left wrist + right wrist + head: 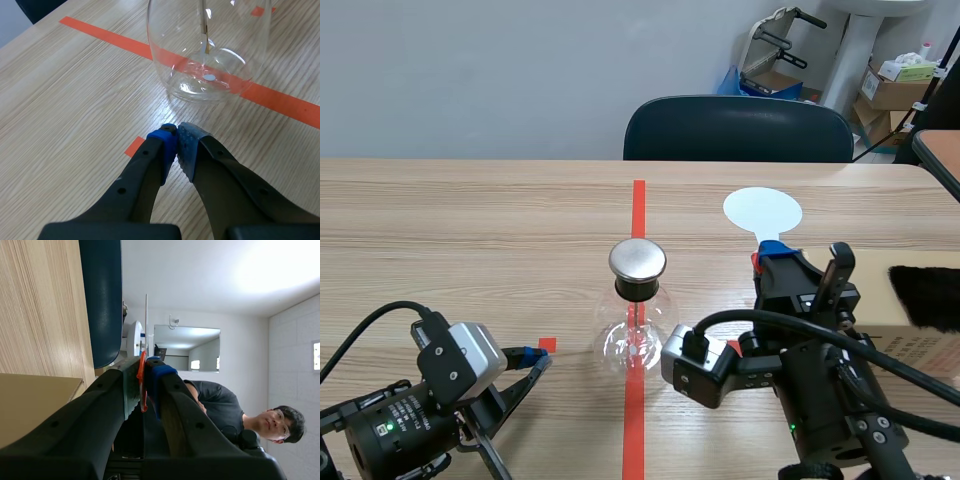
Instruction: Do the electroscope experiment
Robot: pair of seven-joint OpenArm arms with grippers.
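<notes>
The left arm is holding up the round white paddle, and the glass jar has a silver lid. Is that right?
Not quite. The scene view shows the right gripper holding up the round white paddle. The left gripper is shut on nothing, low beside the glass jar. The jar does have a silver lid.

There was one glass flask [637,325] with one metal cap [637,260], one white paddle [762,212], one box [920,345] on the table bearing one dark tuft [925,295], possibly fur, one chair [738,130] and one person [220,402]. Grippers numbered two: the left gripper [177,131] and the right gripper [145,372].
</notes>
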